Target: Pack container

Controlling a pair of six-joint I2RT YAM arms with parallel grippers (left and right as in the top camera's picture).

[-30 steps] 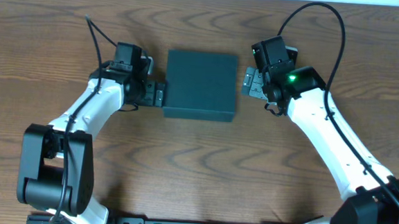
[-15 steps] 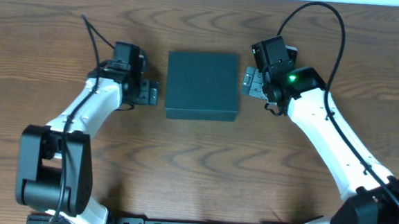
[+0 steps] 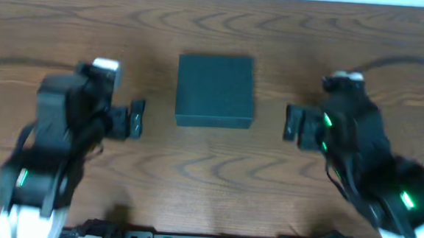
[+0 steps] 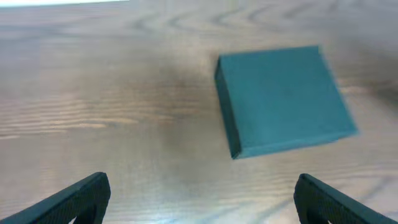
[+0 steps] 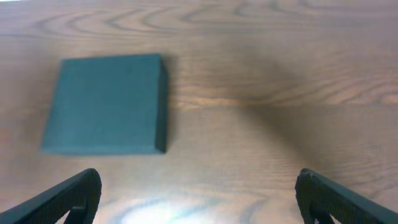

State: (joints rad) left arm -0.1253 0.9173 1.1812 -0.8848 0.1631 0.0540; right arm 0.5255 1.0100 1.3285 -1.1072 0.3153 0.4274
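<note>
The container (image 3: 215, 90) is sitting on the wooden worktop (image 3: 208, 174), midway between the two arms and a little toward the far edge. Its lid (image 3: 216, 79) is lying shut and flat, so the top is showing as one plain, matte, dark teal square. The near side wall is showing below it as a narrow, darker band. With the lid down the inside is hidden, so what the box is holding cannot be told. The left hand (image 3: 134, 119) is hanging to the left of the box, slightly nearer the front edge and apart from it, with its jaws spread wide and gripping nothing. The right hand (image 3: 293, 124) is hanging on the opposite side, likewise apart from the box, spread wide and gripping nothing. In the overhead view the left arm (image 3: 48, 146) and the right arm (image 3: 371, 166) are both showing blurred. From the left wrist the container (image 4: 283, 99) is lying ahead and to the right, turned slightly, with only bare wood between the dark fingers (image 4: 81, 199) at the bottom corners. From the right wrist the container (image 5: 106, 102) is lying ahead and to the left, again with bare wood between the two fingers (image 5: 68, 199).
</note>
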